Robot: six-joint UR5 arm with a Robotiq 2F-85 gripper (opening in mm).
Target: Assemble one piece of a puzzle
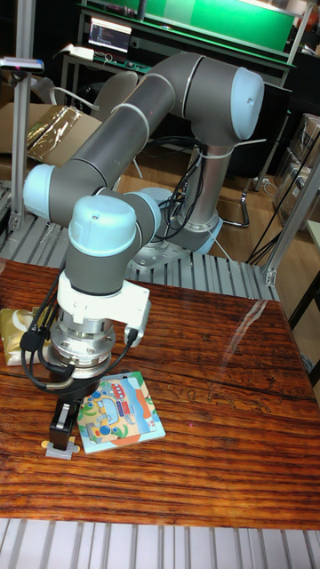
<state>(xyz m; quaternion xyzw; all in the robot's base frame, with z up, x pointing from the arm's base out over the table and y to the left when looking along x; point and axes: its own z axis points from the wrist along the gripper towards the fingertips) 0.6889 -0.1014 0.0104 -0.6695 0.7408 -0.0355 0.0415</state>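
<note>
Wooden table [213, 356] hosts a UR5 arm over a puzzle board [120, 411].
Gripper [62, 436], at the board's nine o'clock, touches down; its opening cannot be made out.

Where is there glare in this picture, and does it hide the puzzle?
In the tall fixed view, a pale streak of glare lies on the glossy wooden table at its right rear, away from the puzzle board, which is sharp and evenly lit; the claw beside it is dark, so its state is hard to read; the green panel behind is overexposed.
</note>
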